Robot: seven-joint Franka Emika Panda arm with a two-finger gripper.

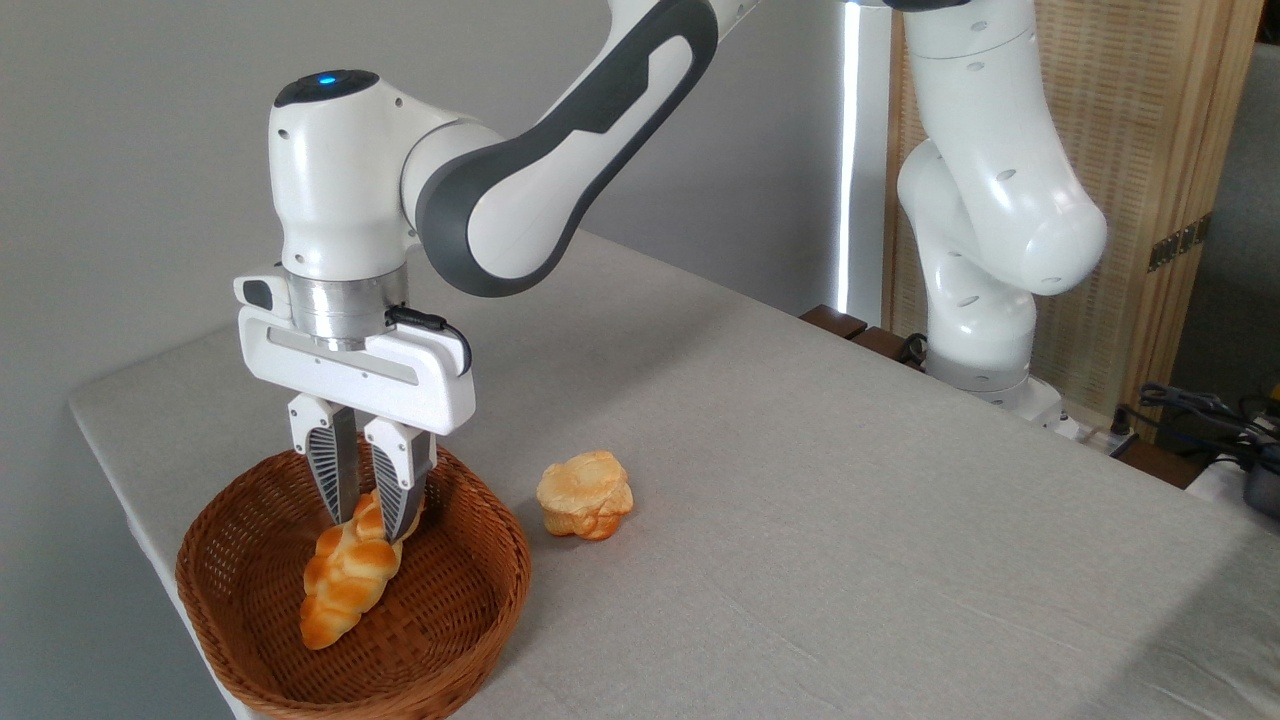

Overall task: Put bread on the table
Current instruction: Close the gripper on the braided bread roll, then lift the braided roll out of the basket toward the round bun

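Camera view: gripper (372,515) clenched around glossy braided bread (347,583) inside round woven wicker basket (470,590)

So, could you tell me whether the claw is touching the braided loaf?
Touching: the camera view shows the claw with its fingers closed on the upper end of the braided loaf.

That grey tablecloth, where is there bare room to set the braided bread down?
The light grey cloth-covered table lies bare right of the small pale knobbly bun, toward the white arm base, and along the front edge. It is crowded at the left: the brown wicker basket holds the golden braided loaf, with the gripper closed on it.
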